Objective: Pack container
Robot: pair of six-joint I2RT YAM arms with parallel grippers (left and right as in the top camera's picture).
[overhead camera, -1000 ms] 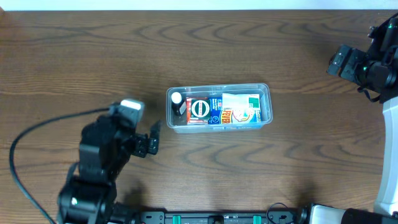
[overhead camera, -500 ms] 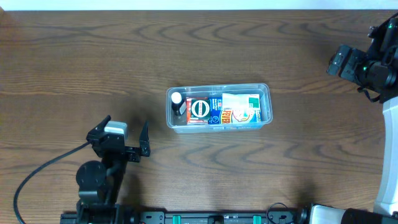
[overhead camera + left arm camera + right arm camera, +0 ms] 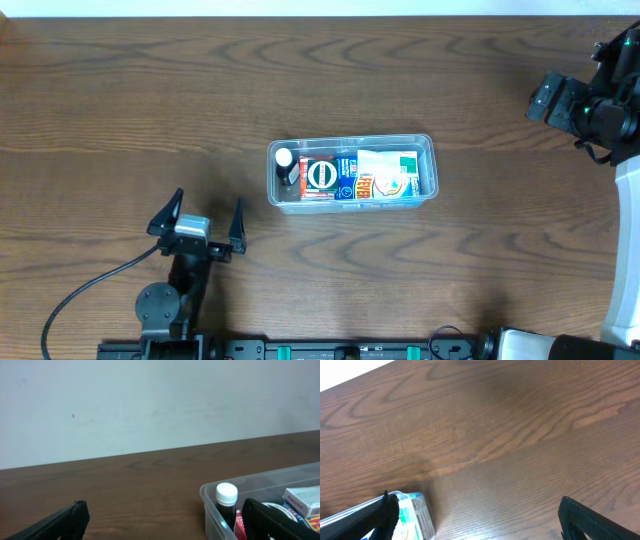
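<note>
The clear container [image 3: 350, 141] sits mid-table. It holds a dark bottle with a white cap [image 3: 285, 160] at its left end and several printed boxes [image 3: 375, 176] beside it. My left gripper [image 3: 203, 214] is open and empty, raised over the table to the front left of the container and apart from it. In the left wrist view my gripper [image 3: 165, 525] faces the far wall, with the container's left end [image 3: 210, 502] and the bottle [image 3: 226, 501] off to the right. My right gripper [image 3: 541, 100] is open and empty at the far right. The right wrist view [image 3: 480, 520] shows the container's end [image 3: 417, 510].
A black cable [image 3: 80, 290] runs from the left arm's gripper over the front left of the table. The right arm's white link [image 3: 625, 250] stands along the right edge. A pale wall [image 3: 150, 400] lies behind the table's far edge.
My left arm has drawn back from beside the container toward the front edge, its gripper staying open. The right arm and the container have not moved.
</note>
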